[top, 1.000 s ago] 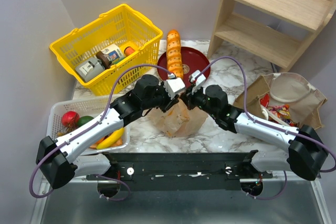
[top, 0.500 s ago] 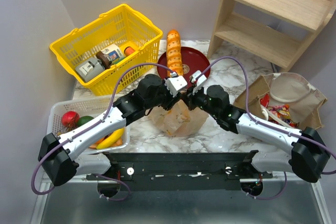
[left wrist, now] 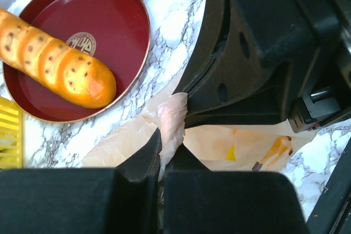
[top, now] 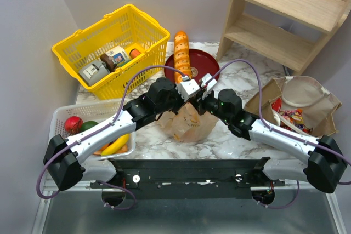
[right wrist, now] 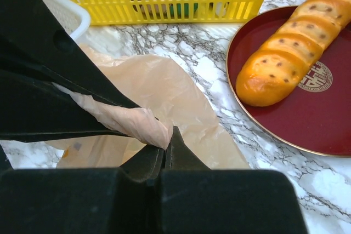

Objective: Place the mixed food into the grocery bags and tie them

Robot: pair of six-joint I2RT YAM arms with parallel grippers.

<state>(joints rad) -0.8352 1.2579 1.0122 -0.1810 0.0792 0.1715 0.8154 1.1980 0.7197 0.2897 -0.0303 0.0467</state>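
Observation:
The thin tan plastic bag (top: 186,125) stands on the marble between both arms. My left gripper (top: 188,100) is shut on a twisted strip of the bag's top (left wrist: 172,118); in the left wrist view its jaws (left wrist: 160,154) pinch that strip. My right gripper (top: 201,101) faces it closely and is shut on the other twisted strip (right wrist: 123,119), with its jaws (right wrist: 167,142) closed at the strip's end. Yellow and orange shapes (left wrist: 233,152) show through the bag. The brown paper bag (top: 323,108) lies open at the right with crisp packets (top: 290,118) in it.
A white mesh tray (top: 60,114) at the left holds a banana (top: 116,145) and small fruit (top: 73,123). A yellow basket (top: 142,23) with bottles and jars stands at the back left. Behind the bag a red plate (top: 200,61) bears a long loaf (top: 182,56). A wooden shelf (top: 285,15) rises at the back right.
My left gripper opened, shifted right toward the right gripper, and closed on the bag's twisted strip. The right gripper kept its hold and barely moved.

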